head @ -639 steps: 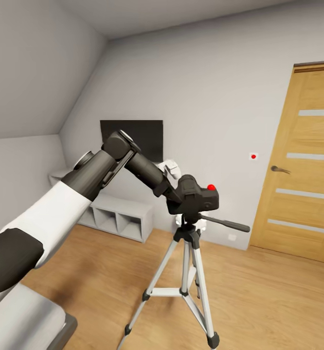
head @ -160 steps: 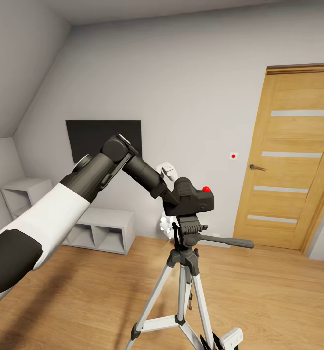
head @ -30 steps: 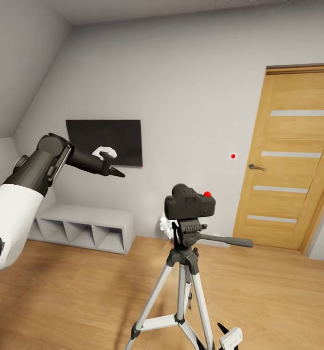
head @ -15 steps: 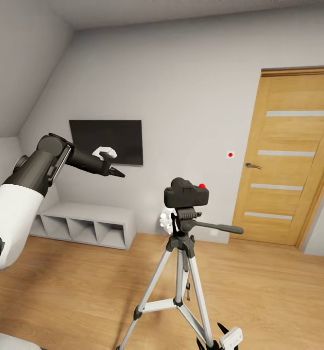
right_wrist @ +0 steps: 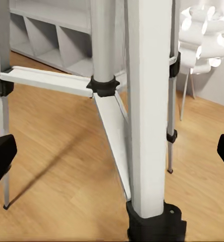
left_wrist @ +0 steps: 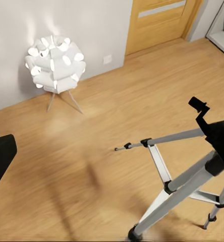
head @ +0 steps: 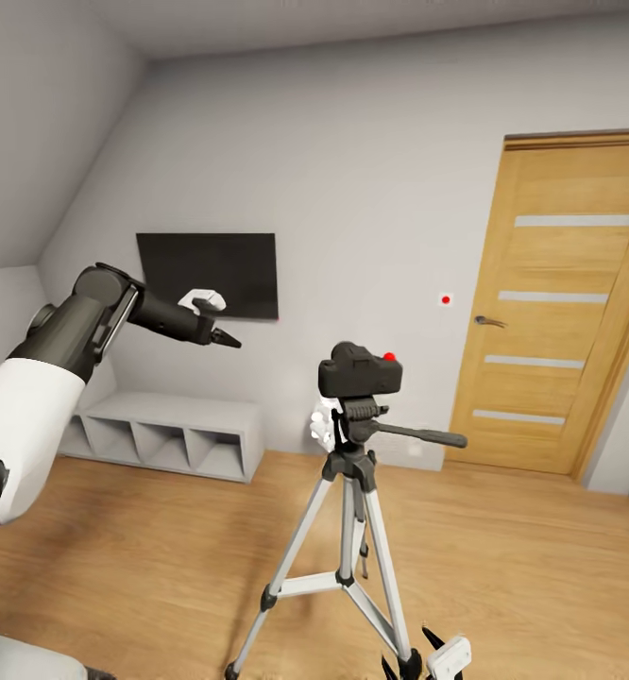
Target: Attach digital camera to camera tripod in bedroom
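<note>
The black digital camera [head: 360,370] with its red button sits on the head of the camera tripod [head: 350,529], whose pan handle [head: 418,435] points right. The silver legs spread over the wood floor. My left gripper [head: 226,340] hangs in the air to the left of the camera, well apart from it, holding nothing. One of its fingers [left_wrist: 0,159] shows at the edge of the left wrist view, left of the tripod legs [left_wrist: 167,189]. My right gripper [head: 409,658] is low beside a tripod leg clamp, open, with a tripod leg [right_wrist: 147,106] close in front.
A wooden door [head: 560,302] stands at the right and a black wall TV [head: 208,274] at the left, above a low white shelf [head: 163,434]. A white lamp on thin legs [left_wrist: 54,58] stands by the wall behind the tripod. A grey bed corner [head: 12,656] is at lower left.
The whole view has shifted a little, so the tripod looks slightly farther off and more of its legs show. The camera stays on the tripod head. My left arm holds the same pose.
</note>
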